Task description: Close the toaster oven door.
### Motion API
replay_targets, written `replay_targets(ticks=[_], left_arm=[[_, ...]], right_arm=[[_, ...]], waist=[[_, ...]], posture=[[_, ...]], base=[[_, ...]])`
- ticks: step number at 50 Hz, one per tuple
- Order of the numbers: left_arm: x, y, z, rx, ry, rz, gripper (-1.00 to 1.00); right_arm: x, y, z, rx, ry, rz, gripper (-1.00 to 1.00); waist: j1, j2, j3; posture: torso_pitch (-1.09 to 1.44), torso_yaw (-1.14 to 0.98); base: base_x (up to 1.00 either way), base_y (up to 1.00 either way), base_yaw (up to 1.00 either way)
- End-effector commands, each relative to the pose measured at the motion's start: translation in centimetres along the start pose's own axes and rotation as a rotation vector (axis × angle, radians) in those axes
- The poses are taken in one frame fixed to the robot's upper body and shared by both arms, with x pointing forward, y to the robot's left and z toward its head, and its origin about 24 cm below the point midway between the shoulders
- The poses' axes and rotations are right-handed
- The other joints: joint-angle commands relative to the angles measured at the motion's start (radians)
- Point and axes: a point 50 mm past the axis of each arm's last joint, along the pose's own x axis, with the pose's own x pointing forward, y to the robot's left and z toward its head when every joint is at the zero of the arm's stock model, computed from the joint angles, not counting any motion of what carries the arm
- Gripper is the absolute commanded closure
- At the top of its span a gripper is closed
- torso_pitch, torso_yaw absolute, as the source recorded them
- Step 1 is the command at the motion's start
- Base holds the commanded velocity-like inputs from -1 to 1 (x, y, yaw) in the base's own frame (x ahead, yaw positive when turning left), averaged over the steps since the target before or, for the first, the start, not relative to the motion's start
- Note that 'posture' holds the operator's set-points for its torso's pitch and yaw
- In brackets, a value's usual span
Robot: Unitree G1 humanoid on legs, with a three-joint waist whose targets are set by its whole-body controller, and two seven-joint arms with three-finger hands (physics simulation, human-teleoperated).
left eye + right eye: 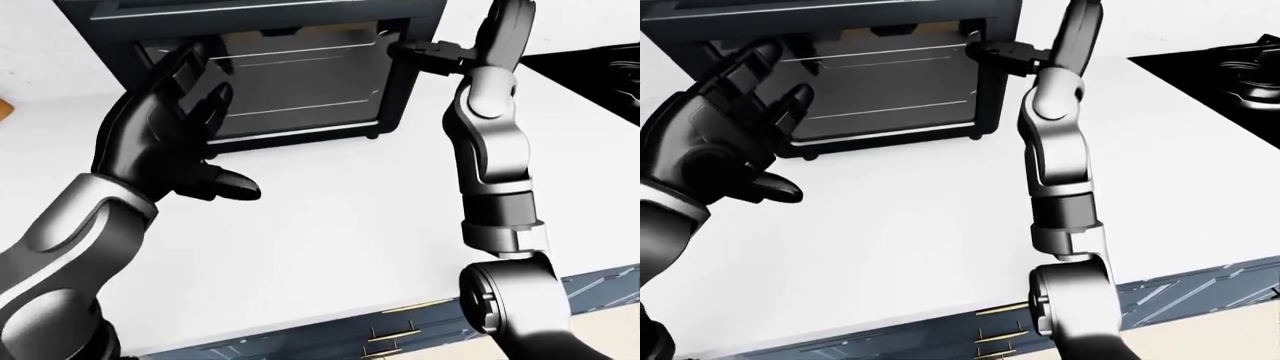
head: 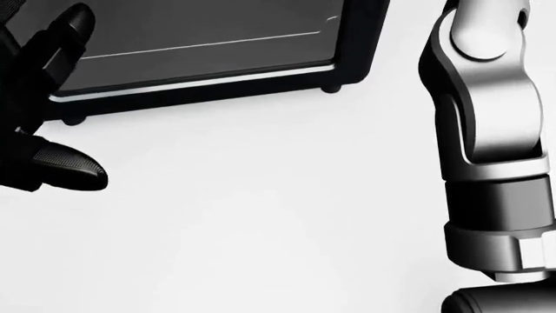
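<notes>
Toaster oven (image 1: 270, 82) sits at the counter's (image 1: 330, 225) far edge. Left hand (image 1: 165, 135) released, fingers spread, before the door glass; right hand (image 1: 450, 52) unclenched, touching the oven's right corner. Push flat, evenly.

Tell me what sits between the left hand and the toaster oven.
Nothing visible does. The left hand is raised with fingers spread just before the toaster oven; only bare white counter lies below them.
</notes>
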Motion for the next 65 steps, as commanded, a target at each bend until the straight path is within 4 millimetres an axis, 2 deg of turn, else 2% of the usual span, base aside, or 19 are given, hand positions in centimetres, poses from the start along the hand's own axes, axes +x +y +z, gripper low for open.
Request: replay_targets(ticks=[1, 6, 14, 21, 38, 44, 47, 65], left_arm=[[-0.2, 0.0, 1.4, 0.028, -0.074, 0.001, -1.00], [0.7, 0.4, 1.4, 0.027, -0.065, 0.007, -1.00], [1.9, 0.6, 0.2, 0.034, -0.047, 0.002, -1.00], [2.7, 1.2, -1.2, 0.039, -0.021, 0.016, -1.00], [4.1, 1.4, -0.2, 0.047, -0.040, 0.023, -1.00], [4.4, 1.3, -0.4, 0.048, -0.038, 0.020, -1.00], [4.9, 1.5, -0.5, 0.047, -0.036, 0.024, -1.00], [6.6, 2.2, 0.0, 0.051, -0.040, 0.037, -1.00]], right_arm=[[0.3, 0.0, 2.3, 0.032, -0.092, -0.006, -1.00], [0.3, 0.1, 2.1, 0.038, -0.088, -0.004, -1.00], [0.6, 0.4, 3.5, 0.053, -0.101, 0.005, -1.00], [0.2, 0.0, 2.6, 0.053, -0.087, -0.003, -1.00], [0.7, -0.7, 3.2, 0.048, -0.103, -0.030, -1.00], [0.8, -1.1, 3.4, 0.049, -0.107, -0.041, -1.00], [0.6, -1.2, 2.9, 0.048, -0.098, -0.039, -1.00], [0.6, -1.3, 2.6, 0.037, -0.095, -0.036, -1.00]], waist=[[0.000, 0.001, -0.029], [0.000, -0.001, -0.027], [0.003, -0.004, -0.030], [0.004, -0.010, -0.031], [0.006, -0.015, -0.031], [0.005, -0.018, -0.031], [0.007, -0.019, -0.030], [0.011, -0.024, -0.032]], posture=[[0.00, 0.00], [0.00, 0.00], [0.00, 0.00], [0.00, 0.00], [0.00, 0.00], [0.00, 0.00], [0.00, 0.00], [0.00, 0.00]], base=[[0.00, 0.00, 0.00], [0.00, 0.00, 0.00], [0.00, 0.00, 0.00], [0.00, 0.00, 0.00], [0.00, 0.00, 0.00], [0.00, 0.00, 0.00], [0.00, 0.00, 0.00], [0.00, 0.00, 0.00]])
